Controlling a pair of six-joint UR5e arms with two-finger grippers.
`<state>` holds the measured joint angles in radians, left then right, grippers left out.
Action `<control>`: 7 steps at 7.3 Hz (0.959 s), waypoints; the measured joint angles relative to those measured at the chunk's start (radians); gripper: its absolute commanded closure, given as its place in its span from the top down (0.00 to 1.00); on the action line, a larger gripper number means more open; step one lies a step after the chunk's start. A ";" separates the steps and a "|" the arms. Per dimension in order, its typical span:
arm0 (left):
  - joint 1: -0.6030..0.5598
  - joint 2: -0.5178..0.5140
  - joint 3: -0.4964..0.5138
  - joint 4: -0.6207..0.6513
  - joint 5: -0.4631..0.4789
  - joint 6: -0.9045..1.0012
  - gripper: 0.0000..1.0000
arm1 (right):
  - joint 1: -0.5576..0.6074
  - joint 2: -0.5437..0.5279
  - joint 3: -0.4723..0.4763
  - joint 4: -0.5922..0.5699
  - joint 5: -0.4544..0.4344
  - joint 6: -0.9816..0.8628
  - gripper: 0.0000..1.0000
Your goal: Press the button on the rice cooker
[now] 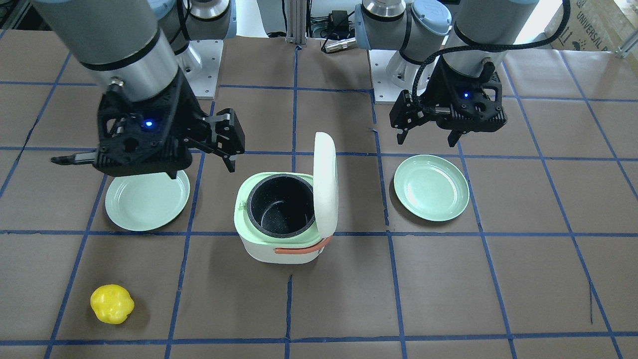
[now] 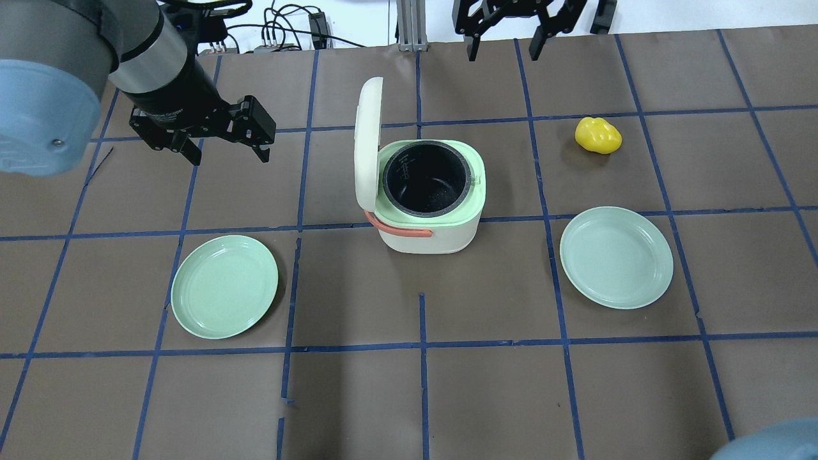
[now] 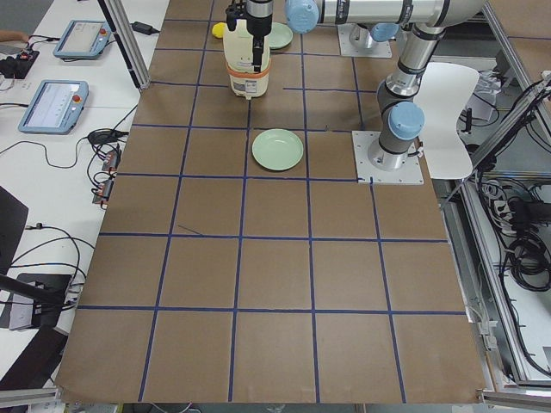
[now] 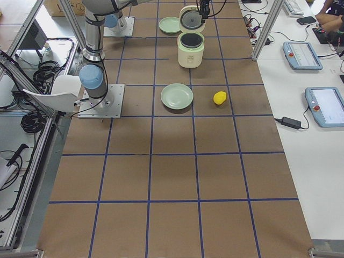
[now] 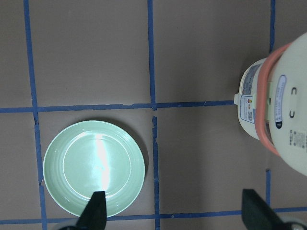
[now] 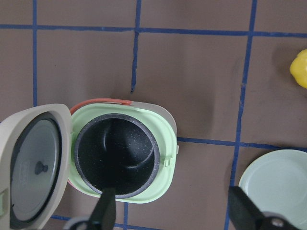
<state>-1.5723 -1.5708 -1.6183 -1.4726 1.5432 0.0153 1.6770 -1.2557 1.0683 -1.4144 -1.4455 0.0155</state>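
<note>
Mid-frame in the overhead view we see the rice cooker (image 2: pixel 434 236), standing open. Our left gripper (image 2: pixel 228 152), upper left, and right gripper (image 2: pixel 505 52), top centre, both hang spread wide, holding nothing.

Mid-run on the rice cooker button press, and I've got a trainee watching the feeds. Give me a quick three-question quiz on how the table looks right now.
1. True or false: the lid of the rice cooker is shut.
2. Pick one. What does the black inner pot hold? A: rice. B: water. C: nothing that can be seen.
3. Fill in the blank: the yellow pepper lies on the table on the robot's ___ side of the cooker.

Key: 1 false, the lid stands up, open. 2 C. 3 right.
</note>
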 measured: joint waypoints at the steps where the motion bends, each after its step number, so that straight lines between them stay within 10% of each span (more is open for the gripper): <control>1: 0.000 0.000 0.000 0.000 0.000 0.000 1.00 | -0.063 -0.020 0.012 0.028 0.000 -0.113 1.00; 7: 0.000 0.000 0.001 0.000 0.000 0.000 1.00 | -0.214 -0.186 0.231 0.092 -0.082 -0.245 1.00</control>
<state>-1.5723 -1.5708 -1.6170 -1.4726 1.5432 0.0154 1.4629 -1.4414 1.2995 -1.3227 -1.5271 -0.2291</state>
